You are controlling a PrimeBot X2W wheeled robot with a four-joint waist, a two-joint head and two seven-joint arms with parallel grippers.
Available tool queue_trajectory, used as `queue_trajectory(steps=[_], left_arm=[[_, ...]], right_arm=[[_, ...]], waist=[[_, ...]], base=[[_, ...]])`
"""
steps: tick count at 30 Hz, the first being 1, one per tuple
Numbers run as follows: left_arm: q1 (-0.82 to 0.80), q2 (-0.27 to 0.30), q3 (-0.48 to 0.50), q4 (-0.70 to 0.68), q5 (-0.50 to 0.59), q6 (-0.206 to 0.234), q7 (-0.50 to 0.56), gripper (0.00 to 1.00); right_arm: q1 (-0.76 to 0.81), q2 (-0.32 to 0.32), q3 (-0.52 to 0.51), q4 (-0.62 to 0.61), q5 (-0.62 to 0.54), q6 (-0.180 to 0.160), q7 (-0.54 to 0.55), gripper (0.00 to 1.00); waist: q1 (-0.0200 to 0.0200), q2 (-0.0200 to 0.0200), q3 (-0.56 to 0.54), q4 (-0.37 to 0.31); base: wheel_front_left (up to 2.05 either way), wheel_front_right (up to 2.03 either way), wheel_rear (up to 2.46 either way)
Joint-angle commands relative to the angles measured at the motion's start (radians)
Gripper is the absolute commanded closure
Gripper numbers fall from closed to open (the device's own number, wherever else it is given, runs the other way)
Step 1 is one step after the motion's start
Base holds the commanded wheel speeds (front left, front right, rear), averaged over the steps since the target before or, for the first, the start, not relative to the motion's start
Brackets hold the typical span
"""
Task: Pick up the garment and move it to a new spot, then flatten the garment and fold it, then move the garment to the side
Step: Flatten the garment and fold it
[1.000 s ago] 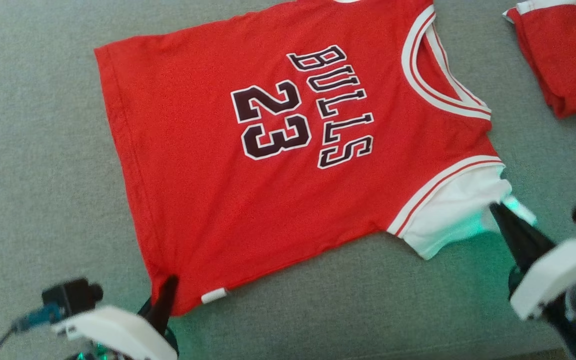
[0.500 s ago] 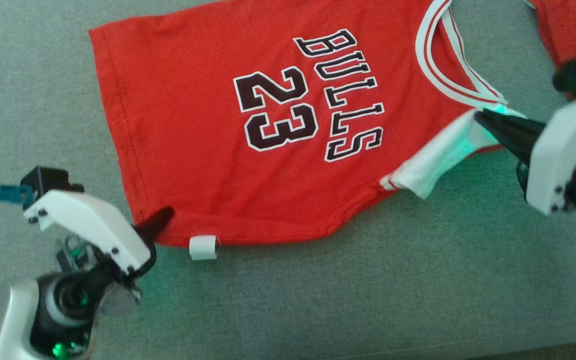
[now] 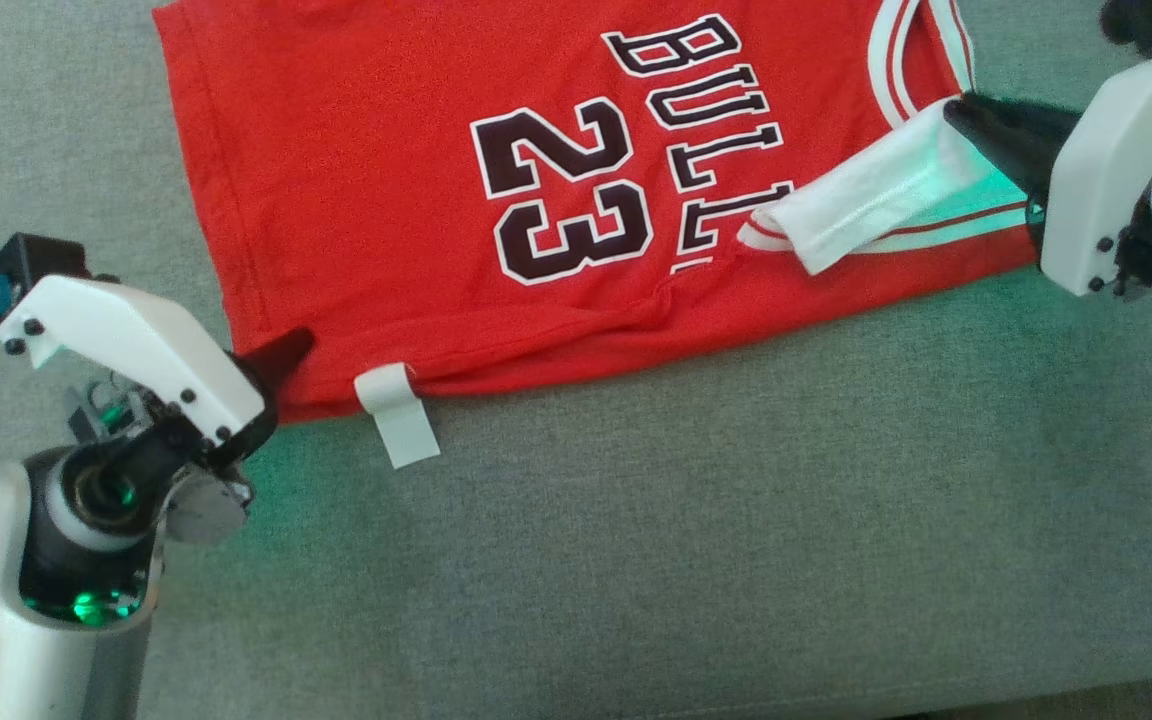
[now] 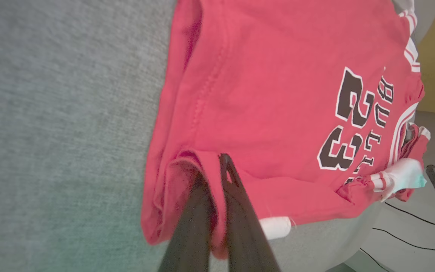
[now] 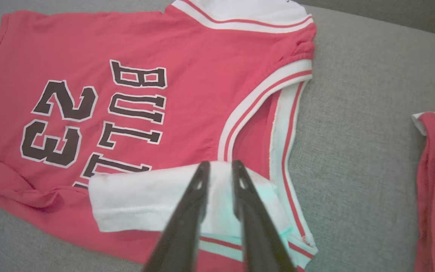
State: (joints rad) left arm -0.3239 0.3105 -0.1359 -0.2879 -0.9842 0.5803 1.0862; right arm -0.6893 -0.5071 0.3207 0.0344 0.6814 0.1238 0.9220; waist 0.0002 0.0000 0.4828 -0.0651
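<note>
Red printed fabric jersey [image 3: 366,180] on grey upholstery [image 3: 636,560]. Left gripper [image 3: 296,345] pinched shut on hem; right gripper [image 5: 220,166] slightly parted over white sleeve [image 5: 138,204].

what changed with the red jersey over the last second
The right end effector carried the white sleeve away from the robot, onto the front of the red fabric jersey, covering the end of the lettering. The left end effector drew the near hem corner the same way, folding that edge. Its grip stayed shut; the grey cloth surface is unchanged.
</note>
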Motion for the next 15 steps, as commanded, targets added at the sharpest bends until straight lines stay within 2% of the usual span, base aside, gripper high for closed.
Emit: queue_trajectory(steps=[1,6,9,12,15], left_arm=[[-0.026,0.033,0.054,-0.028,0.015,0.003,-0.01,0.0],[-0.001,0.012,0.091,-0.051,0.002,0.001,-0.045,0.0],[0.03,-0.025,0.155,-0.091,-0.021,-0.005,-0.103,0.0],[0.093,-0.04,0.186,-0.155,-0.009,-0.052,-0.176,0.0],[0.196,-0.017,0.159,-0.22,0.073,-0.143,-0.274,0.0]], right_arm=[[-0.018,-0.011,-0.002,-0.019,0.001,0.007,-0.041,0.0],[0.0,-0.002,-0.035,-0.018,-0.007,0.007,-0.145,0.0],[0.065,0.007,-0.08,-0.052,-0.003,0.007,-0.205,0.0],[0.172,-0.003,-0.128,-0.106,-0.029,0.007,-0.242,0.0],[0.31,0.006,-0.189,-0.164,-0.063,0.007,-0.264,0.0]], waist=[[-0.0002,0.0,-0.002,0.0],[-0.0002,0.0,-0.025,0.002],[-0.0002,0.0,-0.052,-0.002],[-0.0002,0.0,-0.077,-0.008],[-0.0002,0.0,-0.094,-0.014]], base=[[0.0,0.0,0.0],[0.0,0.0,0.0],[0.0,0.0,0.0],[0.0,0.0,0.0],[0.0,0.0,0.0]])
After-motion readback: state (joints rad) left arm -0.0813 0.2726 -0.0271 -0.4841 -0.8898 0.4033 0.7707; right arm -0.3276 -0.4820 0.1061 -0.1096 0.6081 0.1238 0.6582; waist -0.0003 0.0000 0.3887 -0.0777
